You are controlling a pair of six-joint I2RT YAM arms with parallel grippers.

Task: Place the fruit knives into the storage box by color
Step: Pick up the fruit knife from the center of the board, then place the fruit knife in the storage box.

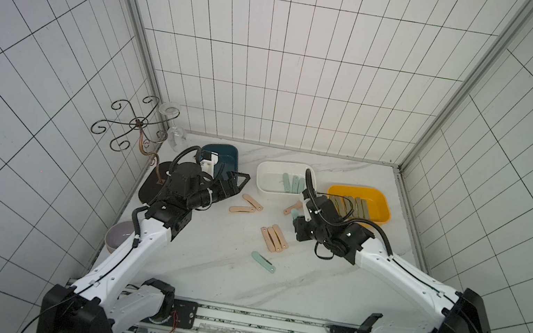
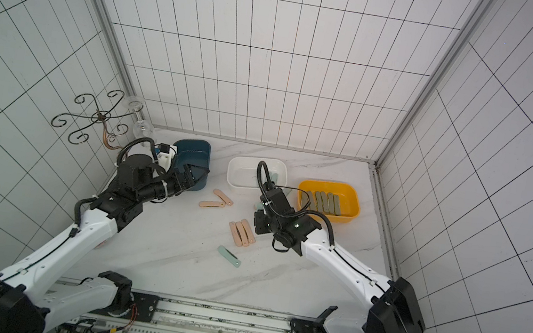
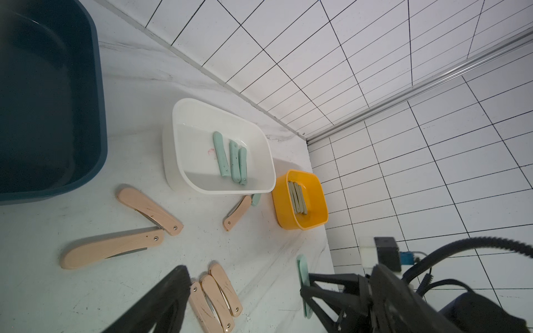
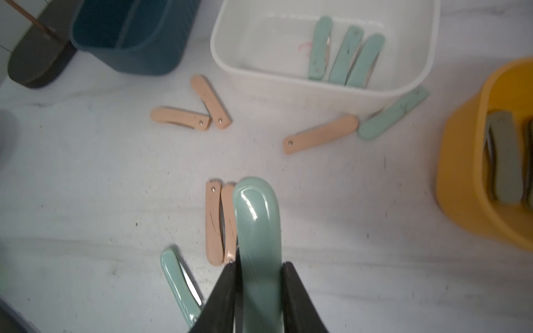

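Marble tabletop [image 1: 203,274], tiled walls. Right gripper [image 4: 259,266] clamped on mint-green knife [image 4: 256,219], lower centre of its wrist frame. Left gripper [image 1: 240,182] spread apart by blue box [image 1: 223,153], centre-left. Peach knives [image 1: 273,238] loose mid-frame.

White gridded walls [image 1: 277,48] enclose a marble tabletop [image 1: 203,270].

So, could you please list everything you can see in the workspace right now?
blue box, white box, yellow box: one each, back row
peach knives: six, peach-pink, on table
mint knives: six, mint-green; three in white box, two on table, one held
olive knives: about five, olive-grey, in yellow box
wire stand: one, black, left corner
glass: one, clear, by stand
bowl: one, lilac-grey, left edge
left tool: open, near blue box
right tool: shut on mint knife
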